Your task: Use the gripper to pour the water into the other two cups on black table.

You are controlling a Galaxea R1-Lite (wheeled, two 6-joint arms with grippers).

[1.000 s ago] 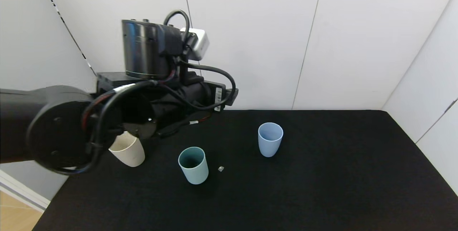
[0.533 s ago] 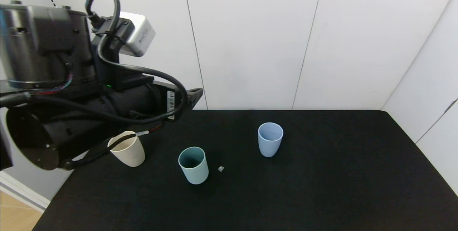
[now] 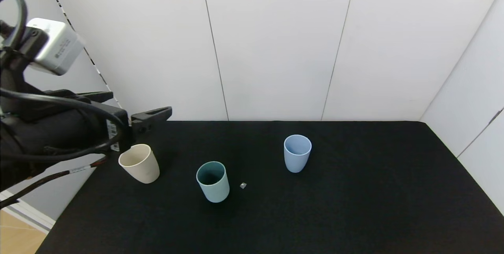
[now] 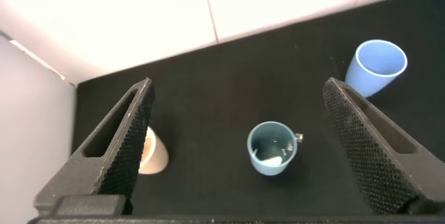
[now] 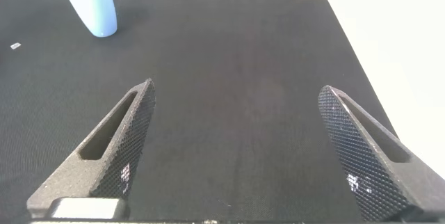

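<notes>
Three tumblers stand upright on the black table (image 3: 354, 206): a beige cup (image 3: 139, 163) at the left, a teal-green cup (image 3: 213, 181) in the middle and a periwinkle-blue cup (image 3: 297, 152) farther right. My left gripper (image 3: 141, 102) is open and empty, raised at the left, nearer to me than the beige cup and higher than it. The left wrist view shows the open gripper (image 4: 238, 88), the teal cup (image 4: 272, 147) with pale glints inside, the beige cup (image 4: 149, 153) and the blue cup (image 4: 375, 66). My right gripper (image 5: 236, 88) is open and empty over bare table, out of the head view.
A tiny grey bit (image 3: 243, 185) lies just right of the teal cup; it also shows in the right wrist view (image 5: 14, 45), as does the blue cup (image 5: 90, 7). White wall panels (image 3: 275, 49) stand behind and to the right. The table's left edge drops to the floor (image 3: 15, 238).
My left arm has drawn back to the left, away from over the beige cup, so that cup now shows whole. The three cups have not moved.
</notes>
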